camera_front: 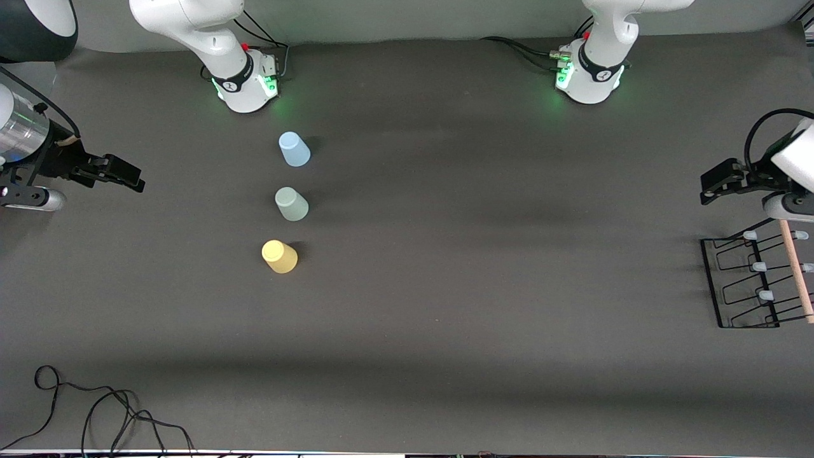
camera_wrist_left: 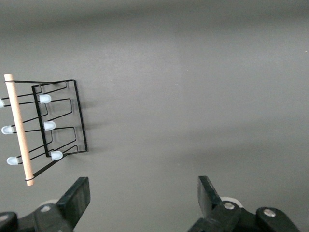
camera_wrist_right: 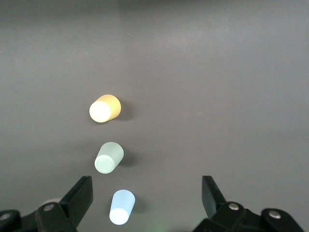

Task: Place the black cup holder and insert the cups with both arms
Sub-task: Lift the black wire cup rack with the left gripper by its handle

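Loose black cable (camera_front: 95, 410) lay coiled on the dark grey bench (camera_front: 458, 267) at the edge nearest the front camera, toward the right arm's end. Nothing else sat near it.

Black cup holder (camera_front: 757, 280) stood at the left arm's end of the bench, partly cut off by the frame edge, its light wooden rod handle (camera_front: 797, 270) on top. Pegs with pale grey-blue tips (camera_front: 758, 267) stuck out from the wire frame, all bare, no cup on any.

Three cups stood upside down in a row toward the right arm's end, well apart from the holder. Yellow cup (camera_front: 279, 256) was nearest the front camera, pale grey-green cup (camera_front: 291, 203) in the middle, light blue cup (camera_front: 294, 149) closest to the right arm's base (camera_front: 245, 79). Small gaps between them, none touching. Open bench lay between the cup row and the holder.

Left end effector (camera_front: 718, 183) hung in the air over the bench just beside the holder, fingers (camera_wrist_left: 77, 198) spread wide apart, gripping nothing; the holder showed in the left wrist view. Right end effector (camera_front: 121, 175) hung over the right arm's end of the bench, away from the cups, fingers (camera_wrist_right: 82, 195) also wide apart and empty; all three cups showed in the right wrist view. Left arm's base (camera_front: 588, 76) glowed green, as did the right arm's.
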Robot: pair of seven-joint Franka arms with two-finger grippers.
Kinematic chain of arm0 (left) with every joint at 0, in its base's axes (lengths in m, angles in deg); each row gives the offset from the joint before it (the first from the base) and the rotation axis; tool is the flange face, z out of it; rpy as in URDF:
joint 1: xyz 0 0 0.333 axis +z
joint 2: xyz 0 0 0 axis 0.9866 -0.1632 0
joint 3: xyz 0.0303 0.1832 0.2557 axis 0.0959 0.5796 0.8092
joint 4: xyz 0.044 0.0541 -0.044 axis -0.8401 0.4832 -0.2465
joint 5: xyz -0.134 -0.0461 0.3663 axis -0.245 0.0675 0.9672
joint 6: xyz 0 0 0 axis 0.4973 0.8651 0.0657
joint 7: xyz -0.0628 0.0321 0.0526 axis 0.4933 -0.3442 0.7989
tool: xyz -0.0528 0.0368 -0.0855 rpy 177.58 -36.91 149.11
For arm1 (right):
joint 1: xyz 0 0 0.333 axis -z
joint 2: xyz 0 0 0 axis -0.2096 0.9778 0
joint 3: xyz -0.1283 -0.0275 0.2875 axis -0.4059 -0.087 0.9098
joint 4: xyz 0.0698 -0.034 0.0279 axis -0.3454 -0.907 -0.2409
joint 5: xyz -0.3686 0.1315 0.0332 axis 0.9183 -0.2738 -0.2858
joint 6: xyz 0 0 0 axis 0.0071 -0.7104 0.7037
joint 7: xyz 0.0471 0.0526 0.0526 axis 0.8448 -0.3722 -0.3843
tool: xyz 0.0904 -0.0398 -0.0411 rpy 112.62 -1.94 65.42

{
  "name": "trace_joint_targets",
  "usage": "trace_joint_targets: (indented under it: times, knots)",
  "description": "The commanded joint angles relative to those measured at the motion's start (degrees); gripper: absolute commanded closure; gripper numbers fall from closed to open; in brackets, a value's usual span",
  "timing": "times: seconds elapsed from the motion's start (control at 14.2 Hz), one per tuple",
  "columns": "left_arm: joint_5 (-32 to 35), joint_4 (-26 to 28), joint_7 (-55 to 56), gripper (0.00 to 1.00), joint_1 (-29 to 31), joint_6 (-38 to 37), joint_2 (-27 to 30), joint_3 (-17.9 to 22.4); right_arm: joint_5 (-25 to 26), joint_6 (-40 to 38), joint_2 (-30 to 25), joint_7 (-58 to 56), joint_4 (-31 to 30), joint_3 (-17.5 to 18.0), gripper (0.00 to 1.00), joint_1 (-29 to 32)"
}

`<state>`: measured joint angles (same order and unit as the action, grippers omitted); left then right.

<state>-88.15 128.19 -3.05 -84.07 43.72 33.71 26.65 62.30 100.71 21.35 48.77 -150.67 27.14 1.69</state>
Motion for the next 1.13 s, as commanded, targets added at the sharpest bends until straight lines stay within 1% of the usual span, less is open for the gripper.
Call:
trace_joint_targets:
  times: [0.0, 0.21, 0.35, 0.63, 0.7, 0.77, 0.92, 0.99, 1.06]
  knots:
    - [-0.8, 1.3, 1.0, 0.01, -0.7, 0.0, 1.1, 0.4, 0.6, -0.5, -1.1, 0.7, -0.5, 0.2, 0.00, -0.1]
    - [-1.3, 1.2, 1.0, 0.01, 0.1, 0.2, 0.2, 0.5, 0.6, -0.4, -1.0, 0.6, -0.4, 0.2, 0.00, -0.1]
    - [-1.0, 1.0, 1.2, 0.01, 1.2, 0.5, -2.1, 1.5, 0.6, -0.4, -1.0, 0.5, -0.3, 0.2, 0.00, 0.0]
    - [-0.4, -4.7, -1.5, 0.00, 10.2, 1.3, -12.0, 1.6, 0.6, -0.4, -1.0, 0.6, -0.3, 0.2, 0.00, 0.0]
    - [-0.4, -6.6, -1.5, 0.01, 12.0, 1.5, -14.9, 1.6, 0.6, -0.4, -1.0, 0.6, -0.3, 0.2, 0.00, 0.0]
    - [-0.1, -8.4, -1.6, 0.00, 12.4, 2.3, -17.7, 1.6, 0.5, -0.4, -1.0, 0.7, -0.3, 0.2, 0.00, -0.1]
    - [2.2, -8.4, -1.7, 0.01, 12.7, 6.6, -20.5, 1.6, 0.6, -0.4, -1.0, 0.7, -0.3, 0.2, 0.00, 0.0]
    - [2.7, -8.1, -2.1, 0.01, 14.0, 8.0, -21.5, 1.6, 0.5, -0.4, -1.0, 0.6, -0.3, 0.2, 0.00, 0.0]
    - [2.7, -8.1, -4.8, 0.01, 15.8, 8.7, -22.2, 1.5, 0.5, -0.5, -1.0, 0.6, -0.4, 0.2, 0.00, 0.0]
